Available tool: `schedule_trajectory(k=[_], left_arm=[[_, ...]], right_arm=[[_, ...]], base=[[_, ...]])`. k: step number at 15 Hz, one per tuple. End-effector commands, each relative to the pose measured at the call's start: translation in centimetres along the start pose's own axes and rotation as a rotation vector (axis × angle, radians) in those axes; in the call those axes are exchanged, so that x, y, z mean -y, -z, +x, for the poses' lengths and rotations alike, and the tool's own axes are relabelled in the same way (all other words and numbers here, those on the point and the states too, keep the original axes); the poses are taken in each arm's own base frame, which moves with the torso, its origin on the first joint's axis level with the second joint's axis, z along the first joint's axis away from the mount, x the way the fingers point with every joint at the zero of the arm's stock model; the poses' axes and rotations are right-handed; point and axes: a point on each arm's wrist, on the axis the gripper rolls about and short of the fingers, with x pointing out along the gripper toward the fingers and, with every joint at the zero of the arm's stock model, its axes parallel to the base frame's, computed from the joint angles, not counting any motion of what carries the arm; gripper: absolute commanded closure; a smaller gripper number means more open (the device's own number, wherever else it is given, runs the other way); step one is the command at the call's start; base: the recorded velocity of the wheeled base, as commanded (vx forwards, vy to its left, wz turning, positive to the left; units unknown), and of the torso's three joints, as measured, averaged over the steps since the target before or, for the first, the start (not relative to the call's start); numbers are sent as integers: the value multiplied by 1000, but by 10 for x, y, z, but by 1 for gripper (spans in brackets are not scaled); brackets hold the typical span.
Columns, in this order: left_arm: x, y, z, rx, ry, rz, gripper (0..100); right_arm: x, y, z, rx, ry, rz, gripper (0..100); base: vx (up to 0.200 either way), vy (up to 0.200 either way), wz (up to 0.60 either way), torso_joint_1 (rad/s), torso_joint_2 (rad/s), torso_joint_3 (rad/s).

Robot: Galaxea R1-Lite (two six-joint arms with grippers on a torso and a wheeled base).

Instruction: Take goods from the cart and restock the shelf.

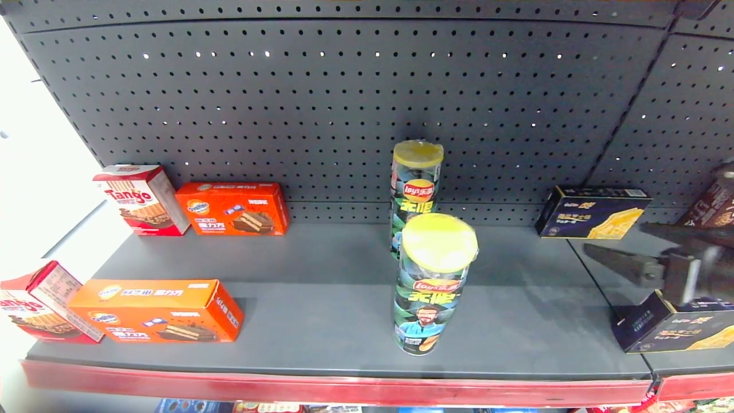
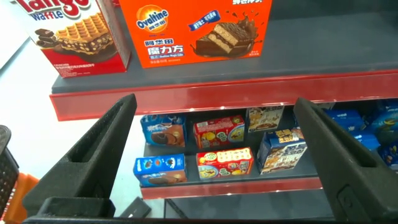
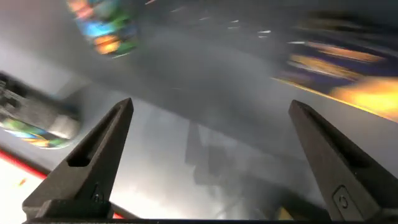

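right gripper [image 1: 613, 238] sits at the right edge of head view, low and forward, dark fingers pointing toward the robot's left, spread apart, nothing between them; its wrist view [image 3: 210, 106] agrees: wide gap, empty. left gripper [image 2: 214, 102] also spread wide, empty, both fingers [image 2: 93, 155] straight and symmetric

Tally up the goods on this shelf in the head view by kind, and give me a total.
Red wafer boxes: 2
Orange boxes: 2
Chip cans: 2
Dark blue boxes: 2
Brown box, cut off at the edge: 1
Total: 9
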Motion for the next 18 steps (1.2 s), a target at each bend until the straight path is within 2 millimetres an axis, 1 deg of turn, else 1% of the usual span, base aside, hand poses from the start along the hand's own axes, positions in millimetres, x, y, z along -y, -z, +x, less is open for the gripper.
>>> schedule_trajectory(k=[1, 2, 3, 4, 5, 6, 7, 8, 9, 11, 13, 15, 18], left_arm=[[0, 0, 0, -1, 0, 1, 0], [0, 0, 0, -1, 0, 0, 0], [0, 0, 0, -1, 0, 0, 0], [0, 0, 0, -1, 0, 1, 0], [0, 0, 0, 1, -2, 3, 0], [0, 0, 0, 2, -2, 3, 0], [0, 0, 0, 2, -2, 5, 0], [0, 0, 0, 2, -2, 5, 0], [0, 0, 0, 2, -2, 5, 0], [0, 1, 0, 1, -3, 8, 0], [0, 1, 0, 1, -3, 6, 0], [0, 0, 0, 2, -2, 5, 0], [0, 0, 0, 2, -2, 2, 0]], right_arm=[[-5, 61, -107, 164, 267, 8, 0], [-18, 101, -133, 205, 352, 4, 0], [-22, 112, -138, 210, 360, 5, 0], [-32, 146, -149, 191, 344, 22, 0], [-37, 165, -156, 176, 342, 30, 0], [-37, 172, -154, 153, 346, 59, 0], [-37, 175, -151, 167, 349, 78, 0], [-37, 183, -147, 147, 349, 88, 0], [-37, 189, -147, 88, 373, 108, 0], [-36, 189, -147, 94, 406, 135, 0], [-36, 190, -149, 133, 302, 127, 0], [-37, 191, -152, 176, 328, 120, 0], [-37, 191, -152, 176, 326, 121, 0]], base=[[0, 0, 0, 0, 0, 0], [0, 0, 0, 0, 0, 0], [0, 0, 0, 0, 0, 0], [0, 0, 0, 0, 0, 0], [0, 0, 0, 0, 0, 0], [0, 0, 0, 0, 0, 0], [0, 0, 0, 0, 0, 0], [0, 0, 0, 0, 0, 0], [0, 0, 0, 0, 0, 0], [0, 0, 0, 0, 0, 0], [0, 0, 0, 0, 0, 0], [0, 0, 0, 0, 0, 0], [0, 0, 0, 0, 0, 0]])
